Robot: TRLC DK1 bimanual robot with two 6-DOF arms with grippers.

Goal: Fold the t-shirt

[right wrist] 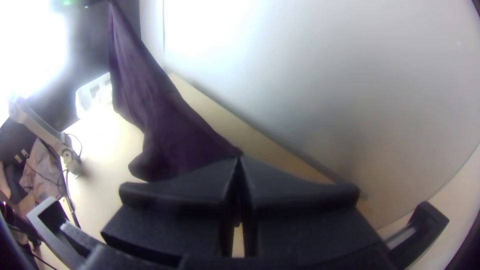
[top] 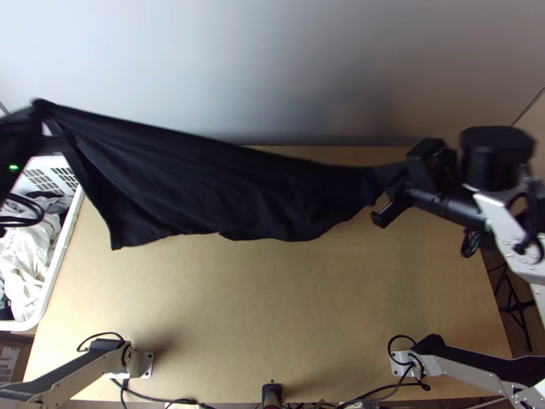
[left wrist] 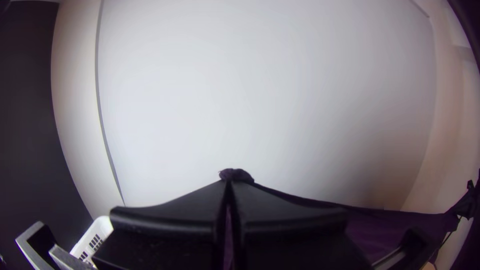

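Left gripper [left wrist: 228, 184] and right gripper [right wrist: 239, 161] each pinching a plain black cloth t-shirt [top: 204, 177], nothing folded flat yet

So, closest stuff first: wide, flat black fingers [left wrist: 170, 215] on the left one, pressed together with a little bunched nub of shirt [left wrist: 236, 174] poking out at the tips. Same deal on the right one, tips clamped on another bit of the fabric. Can't tell which part of the tee either has, could be hem, could be shoulder.

The shirt itself is strung between the two, up off the light wooden table [top: 272, 307] for most of its width, top edge pulled pretty straight, the rest hanging in loose drapes. It slopes from the left gripper's side down toward the right one. Can't say if the bottom edge touches wood anywhere.

Past the tabletop's left side there's a white plastic basket [top: 57, 255] with pale, crumpled laundry [top: 24, 262] in it, and a big smooth whitish panel [top: 238, 68] stands at the back.

I'd call this the spreading-out step, before any real folding. Next move wants both arms lowering together, keeping tension, so it lands flat. Drop one side early and you'd probably get a bunched sleeve.
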